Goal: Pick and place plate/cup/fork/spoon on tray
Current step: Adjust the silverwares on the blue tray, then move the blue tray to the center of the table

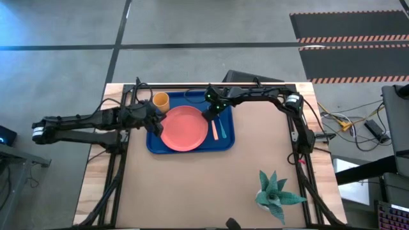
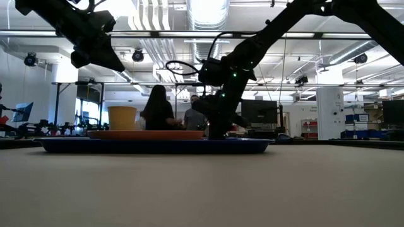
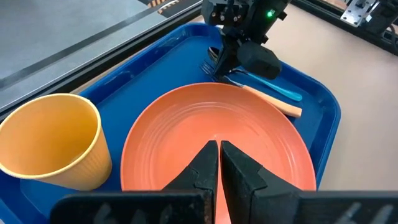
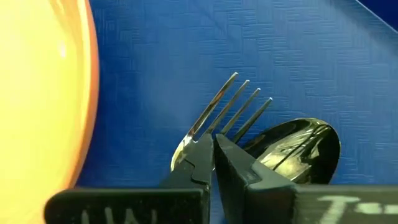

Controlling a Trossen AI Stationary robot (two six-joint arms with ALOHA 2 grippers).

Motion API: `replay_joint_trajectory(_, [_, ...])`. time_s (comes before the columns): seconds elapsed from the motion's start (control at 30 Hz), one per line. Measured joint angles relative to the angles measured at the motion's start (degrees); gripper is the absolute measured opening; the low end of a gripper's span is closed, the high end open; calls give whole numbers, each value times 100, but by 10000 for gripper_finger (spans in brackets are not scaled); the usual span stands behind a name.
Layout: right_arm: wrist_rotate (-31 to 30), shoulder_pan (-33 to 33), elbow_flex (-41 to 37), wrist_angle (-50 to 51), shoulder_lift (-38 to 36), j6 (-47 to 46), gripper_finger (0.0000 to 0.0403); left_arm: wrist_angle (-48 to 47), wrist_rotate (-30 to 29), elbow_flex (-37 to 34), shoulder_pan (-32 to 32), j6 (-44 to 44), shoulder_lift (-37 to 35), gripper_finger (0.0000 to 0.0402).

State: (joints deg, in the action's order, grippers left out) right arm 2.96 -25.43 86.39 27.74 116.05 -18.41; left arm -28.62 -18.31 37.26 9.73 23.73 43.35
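I have the right gripper (image 4: 213,155) low over the tray (image 1: 227,142), at the fork (image 4: 214,115) tines, its jaws together; nothing shows clamped between them, and both utensils look to rest on the tray floor. I judge this the tail of the utensil placing, so the good move is a straight lift, clearing the tines before any sideways travel, so I do not drag the fork or nudge the spoon (image 4: 298,149), whose bowl lies just beside the tines.

The left gripper (image 3: 219,163) hangs above the plate (image 1: 184,128) towards its 9 o'clock edge, jaws together and holding nothing. I would keep it there until the right arm is out.

On the tray: the plate fills the middle; the cup (image 1: 160,101) stands upright at about 10 o'clock, and I cannot tell whether it touches the plate; fork and spoon lie side by side at 3 o'clock of the plate. The cup looks empty. A potted plant (image 1: 275,193) stands well apart on the worktop (image 1: 192,191).
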Motion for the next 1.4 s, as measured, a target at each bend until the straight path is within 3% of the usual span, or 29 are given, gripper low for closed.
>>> replay_joint_trajectory(0.8, [-11,-121,59,66,0,-152,8,-149,2,-11,1,142,4,0])
replay_joint_trajectory(1.4, [0,317,1277,123,-683,664,8,-144,2,84,-1,-380,-91,0])
